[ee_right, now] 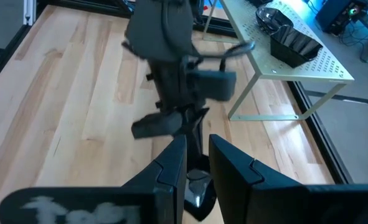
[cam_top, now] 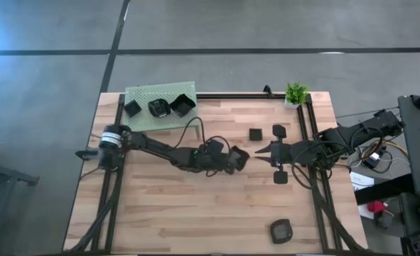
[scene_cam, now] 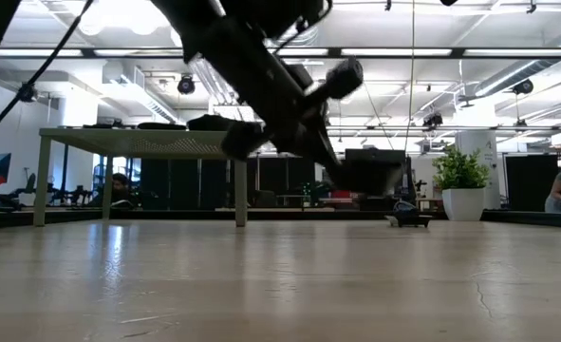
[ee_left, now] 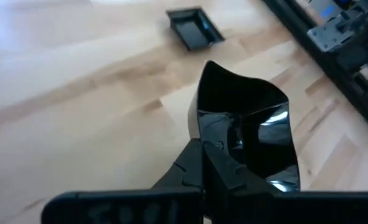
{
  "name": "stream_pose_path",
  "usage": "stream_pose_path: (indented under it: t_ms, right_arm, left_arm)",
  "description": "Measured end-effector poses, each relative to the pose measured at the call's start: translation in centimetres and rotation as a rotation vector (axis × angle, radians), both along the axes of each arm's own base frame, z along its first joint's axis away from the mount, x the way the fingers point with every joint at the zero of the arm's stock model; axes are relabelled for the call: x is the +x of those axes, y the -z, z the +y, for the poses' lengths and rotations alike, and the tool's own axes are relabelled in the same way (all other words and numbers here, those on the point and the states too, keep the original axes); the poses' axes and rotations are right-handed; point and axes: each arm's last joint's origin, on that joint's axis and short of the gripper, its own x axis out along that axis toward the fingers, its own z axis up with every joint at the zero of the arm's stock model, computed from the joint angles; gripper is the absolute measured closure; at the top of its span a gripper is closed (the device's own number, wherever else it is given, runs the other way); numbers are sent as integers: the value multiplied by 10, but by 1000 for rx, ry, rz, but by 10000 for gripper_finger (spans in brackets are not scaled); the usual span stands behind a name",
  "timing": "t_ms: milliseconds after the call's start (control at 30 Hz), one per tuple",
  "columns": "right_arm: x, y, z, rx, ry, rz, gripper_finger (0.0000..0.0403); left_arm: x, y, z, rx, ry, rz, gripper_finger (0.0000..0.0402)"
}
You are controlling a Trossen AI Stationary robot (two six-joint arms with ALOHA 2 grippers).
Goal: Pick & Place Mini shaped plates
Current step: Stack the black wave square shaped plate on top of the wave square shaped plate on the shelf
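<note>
My left gripper (cam_top: 232,158) hangs over the table's middle, shut on an angular glossy black mini plate (ee_left: 246,121), which the low view shows up in the air (scene_cam: 370,171). My right gripper (cam_top: 259,151) points at it from the table's right, just short of it, with its fingers (ee_right: 171,165) a narrow gap apart. The held plate shows in that gap (ee_right: 199,186). Two mini plates (cam_top: 158,108) and a dish sit on the green perforated platform (cam_top: 142,96). Another lies flat on the wood: a square one (cam_top: 256,134). My left gripper pinches the mini plate's near wall (ee_left: 212,140), one finger (ee_left: 233,174) inside the hollow and one (ee_left: 184,168) outside. The fingers come at it slanting down from the table's left. The plate is lifted clear of the table, its hollow turned toward the wrist camera.
A grey-black dish (cam_top: 281,231) lies near the table's near right corner. A potted plant (cam_top: 295,93) stands at the far right corner. Dark rails (cam_top: 305,135) run along the table's right and far sides. Bare wood (cam_top: 167,206) spreads over the near left half.
</note>
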Motion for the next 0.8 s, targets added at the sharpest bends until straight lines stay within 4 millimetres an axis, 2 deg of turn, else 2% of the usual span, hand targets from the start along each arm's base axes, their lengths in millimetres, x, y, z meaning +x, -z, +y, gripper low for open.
stream_pose_path:
  t_ms: [167,367,600,800]
  right_arm:
    - [0,0,0,0,0,-1,339]
    - [0,0,0,4,2,-2,339]
    - [0,-2,0,7,2,-11,339]
    - [0,-2,0,10,3,-14,339]
  left_arm:
    - [-14,-31,2,47,11,3,401]
    - [-43,-89,8,105,53,-24,401]
    - [-94,-147,29,163,45,-28,401]
    - [-140,-178,54,212,5,15,401]
